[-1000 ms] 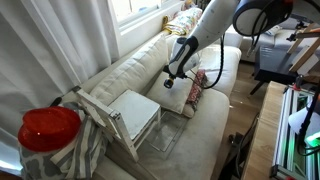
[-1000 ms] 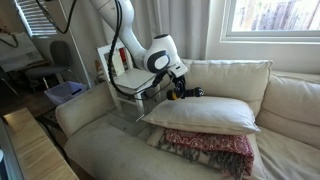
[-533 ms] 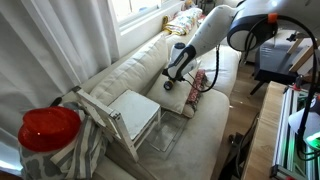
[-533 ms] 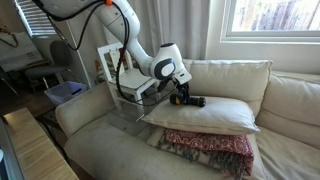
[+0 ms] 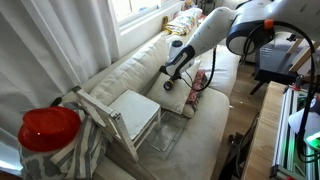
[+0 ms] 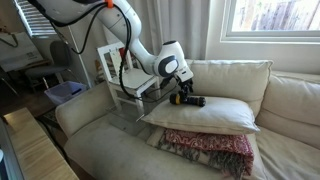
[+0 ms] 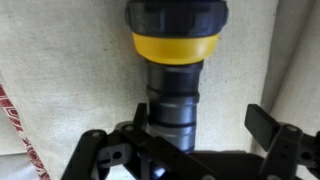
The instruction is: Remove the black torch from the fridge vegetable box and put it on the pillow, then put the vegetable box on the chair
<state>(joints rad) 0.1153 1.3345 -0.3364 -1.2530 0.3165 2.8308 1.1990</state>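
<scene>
Scanning from the left in an exterior view, I found the chair [image 6: 108,62] at the sofa's end. Next came the fridge vegetable box [image 5: 175,132], its clear walls hard to make out, then the black torch [image 6: 190,100] lying on the pillow [image 6: 218,115] above a red patterned throw [image 6: 215,150]. My gripper [image 7: 178,128] hung over the torch with fingers [image 7: 275,135] spread clear of its barrel, and the wrist view cut off its head.

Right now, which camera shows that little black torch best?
The wrist view: the black torch fills the picture, and its yellow band is plain to see. In both exterior views it is only a small dark shape by the hand, on the pillow.
</scene>
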